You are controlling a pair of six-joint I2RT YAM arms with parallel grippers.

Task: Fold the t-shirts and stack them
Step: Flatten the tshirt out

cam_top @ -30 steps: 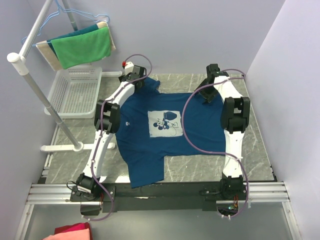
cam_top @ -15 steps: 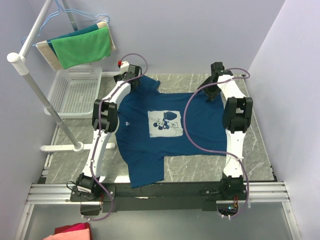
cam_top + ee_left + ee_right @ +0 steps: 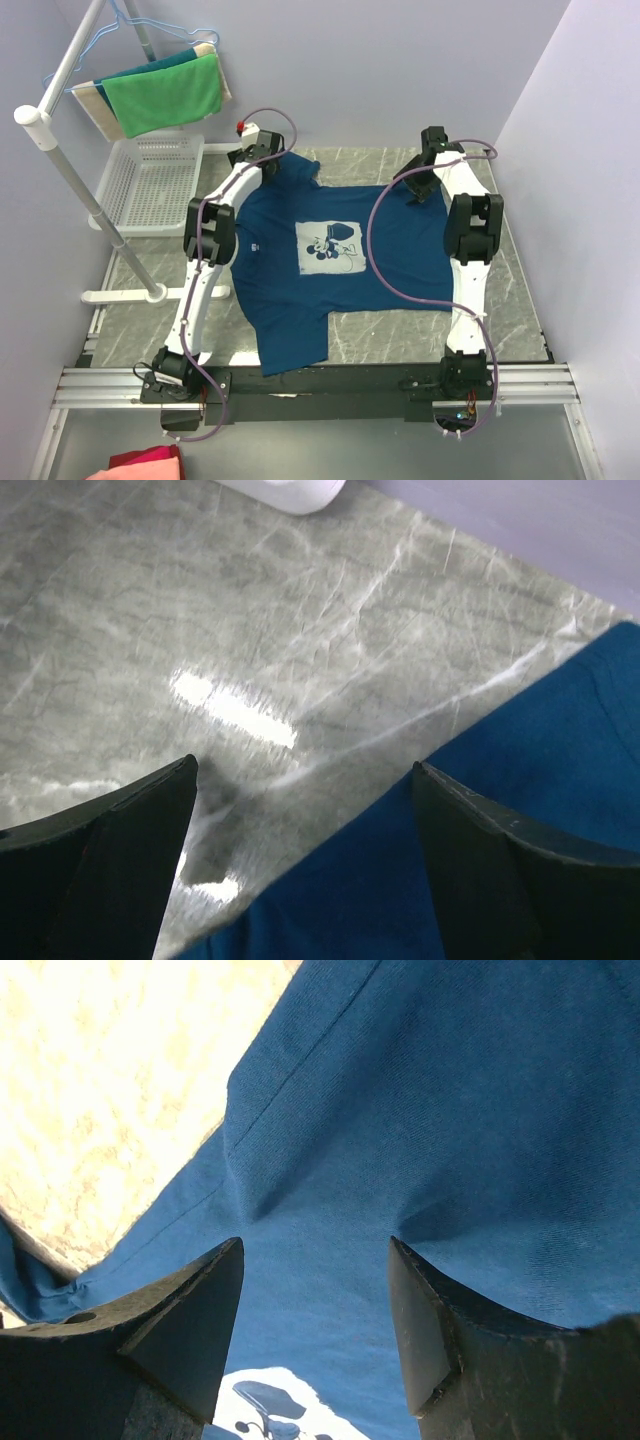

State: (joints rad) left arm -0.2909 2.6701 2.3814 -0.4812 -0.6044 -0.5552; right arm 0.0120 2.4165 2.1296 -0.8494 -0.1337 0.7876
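My left jaws stand wide apart with nothing between them, hanging over the far left part of the grey marbled table [image 3: 520, 290], right where the bare surface meets the cloth edge. One finger [image 3: 100, 880] is over bare table, the other over blue fabric. My right jaws are about half open and grip nothing that I can see. They hover low over the far right part of the t-shirt [image 3: 400, 250], and the wrist view shows only cloth in the gap, with a soft crease running up from it.

The t-shirt is navy blue and short-sleeved, spread flat in the middle of the table with its chest side up. A pale light-blue square print [image 3: 330, 247] with a cartoon figure sits near the centre. One sleeve points toward the far left, beneath the left jaws. A longer flap runs to the table's near edge. The body is mostly smooth, with slight rumpling on the right.
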